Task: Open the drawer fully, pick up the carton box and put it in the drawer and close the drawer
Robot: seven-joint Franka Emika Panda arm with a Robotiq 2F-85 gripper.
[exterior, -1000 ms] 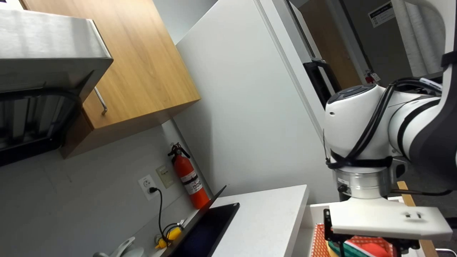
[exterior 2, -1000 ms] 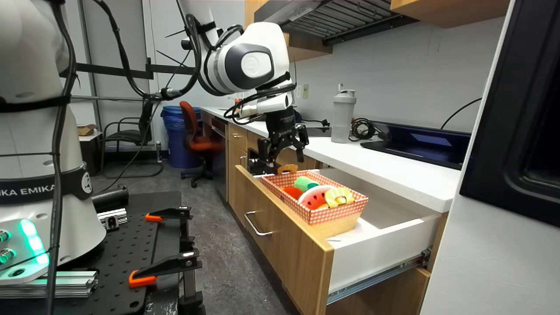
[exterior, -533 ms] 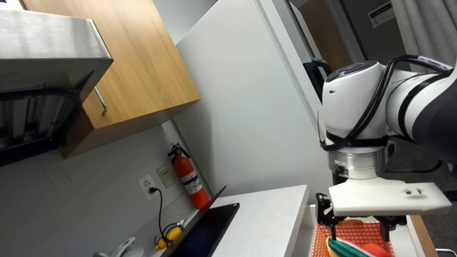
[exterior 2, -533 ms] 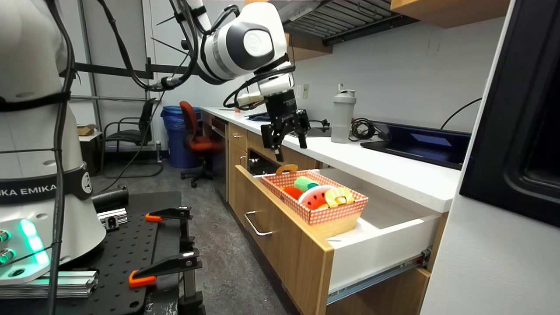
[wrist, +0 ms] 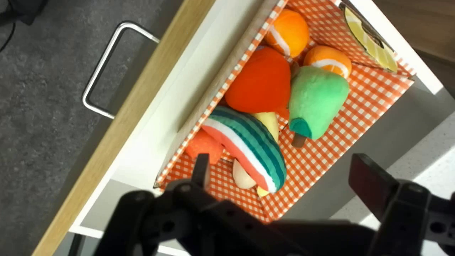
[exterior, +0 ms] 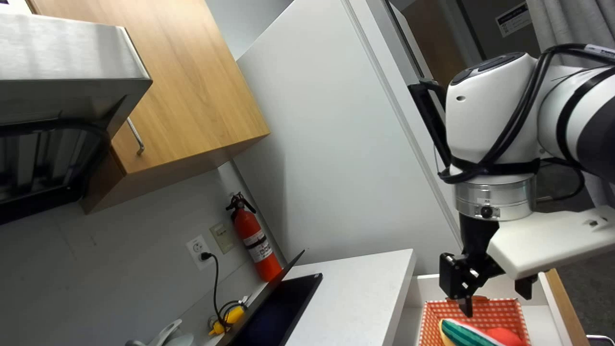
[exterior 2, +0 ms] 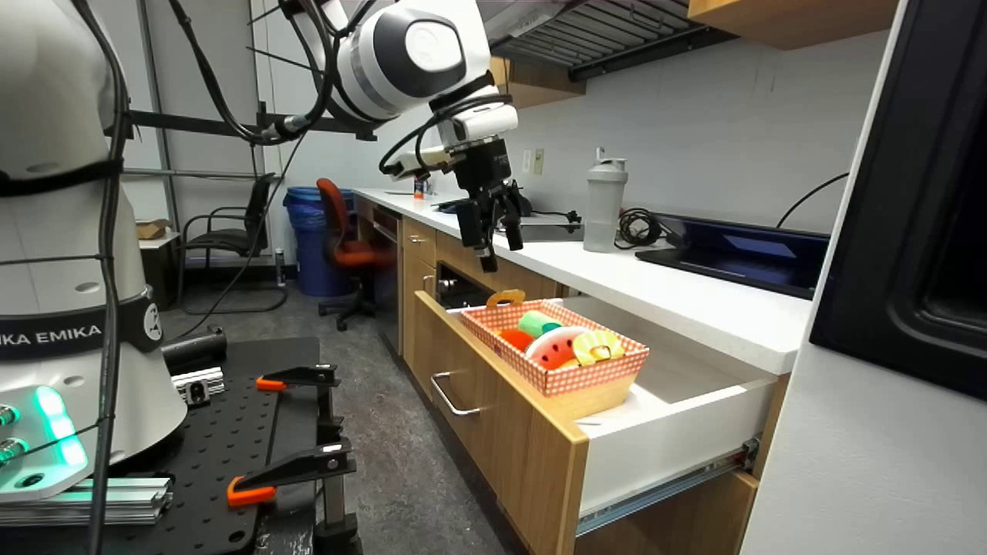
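Observation:
The drawer [exterior 2: 663, 455] is pulled out in both exterior views, with a light-wood front and white inner walls [exterior: 559, 312]. Its metal handle [wrist: 103, 69] shows in the wrist view. The carton box [exterior 2: 594, 378], open-topped with red-and-white checks inside and tan sides, sits inside the drawer. It holds several plush fruits, including a watermelon slice [wrist: 256, 149]. The box also shows in the wrist view [wrist: 369, 99] and in an exterior view [exterior: 499, 312]. My gripper [exterior 2: 501, 253] is wide open and empty above the far end of the box; its fingers [wrist: 201, 170] stand well apart in the wrist view.
The white countertop [exterior 2: 655, 289] runs beside and above the drawer. On it stand a shaker bottle [exterior 2: 605, 200], a laptop [exterior 2: 732, 254] and cables. A black table with clamps [exterior 2: 293, 470] stands by the robot base. A white tall panel [exterior: 336, 144] rises behind the counter.
My gripper has risen from the far end of the box and turned at the wrist, staying open. The box and the open drawer have not moved.

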